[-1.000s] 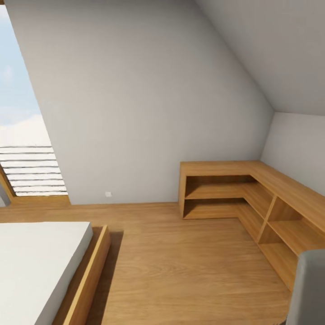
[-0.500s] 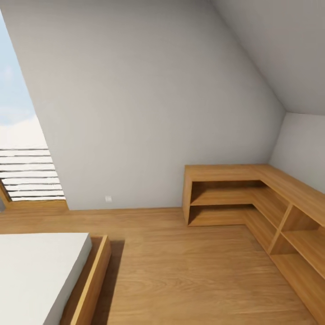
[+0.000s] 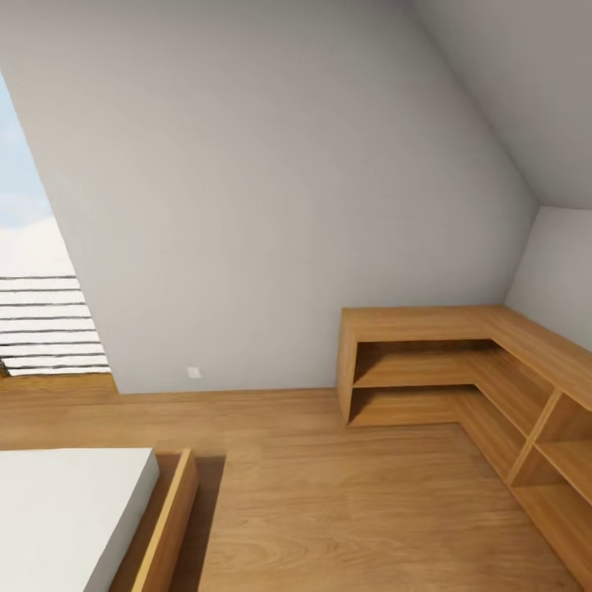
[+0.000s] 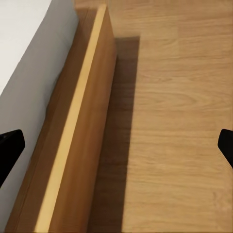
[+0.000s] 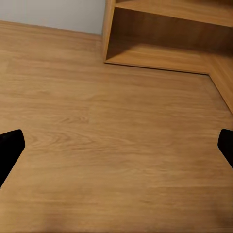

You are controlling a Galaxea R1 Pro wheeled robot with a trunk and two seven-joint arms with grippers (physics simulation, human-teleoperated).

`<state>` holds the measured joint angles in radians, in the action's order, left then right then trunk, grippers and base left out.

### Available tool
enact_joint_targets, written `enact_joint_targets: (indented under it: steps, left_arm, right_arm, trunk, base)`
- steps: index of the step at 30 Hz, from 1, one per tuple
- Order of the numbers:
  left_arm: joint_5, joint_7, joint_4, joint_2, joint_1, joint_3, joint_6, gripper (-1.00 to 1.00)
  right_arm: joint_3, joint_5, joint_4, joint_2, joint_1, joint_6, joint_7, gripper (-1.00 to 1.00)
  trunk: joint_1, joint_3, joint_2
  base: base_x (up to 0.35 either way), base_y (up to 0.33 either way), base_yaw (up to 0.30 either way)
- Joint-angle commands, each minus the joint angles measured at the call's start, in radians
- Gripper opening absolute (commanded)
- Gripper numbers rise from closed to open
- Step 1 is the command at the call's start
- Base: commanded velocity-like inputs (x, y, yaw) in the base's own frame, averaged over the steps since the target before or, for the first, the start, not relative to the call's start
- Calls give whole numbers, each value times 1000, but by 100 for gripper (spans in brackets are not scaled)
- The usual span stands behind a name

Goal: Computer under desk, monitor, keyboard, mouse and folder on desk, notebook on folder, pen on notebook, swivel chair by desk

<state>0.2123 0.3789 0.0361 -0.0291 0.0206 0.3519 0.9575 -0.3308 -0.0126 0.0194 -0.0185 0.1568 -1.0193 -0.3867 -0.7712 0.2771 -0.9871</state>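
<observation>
A white-topped bed, cut off at the frame's edge, and an L-shaped wooden shelf unit flank bare plank floor, over which left gripper and right gripper hang spread wide, holding nothing.

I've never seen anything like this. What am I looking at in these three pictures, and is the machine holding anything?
A wheeled two-armed robot is crossing a bedroom. The big picture comes from its head camera: a sloped grey wall, wood floor, a bed and a low L-shaped wooden shelf unit. The other two come from cameras near each arm's jaws. The left gripper looks down at the bed frame; the right gripper looks at floor and shelf. The dark shapes at each picture's edges are fingertips, spread wide with nothing between them.
</observation>
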Motion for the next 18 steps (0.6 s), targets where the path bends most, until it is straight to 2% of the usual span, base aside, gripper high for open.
enact_joint_targets:
  steps: [1,18]
  left_arm:
    - [9,2,-1,0,1,9,3,100]
    - [9,2,-1,-2,1,10,2,100]
  right_arm:
    - [-8,-1,2,-1,1,-2,-8,100]
    - [-9,-3,2,-3,1,3,-7,100]
  trunk:
    - [-1,1,-1]
    - [-1,1,-1]
  base:
    - [327,1,0]
    - [327,0,0]
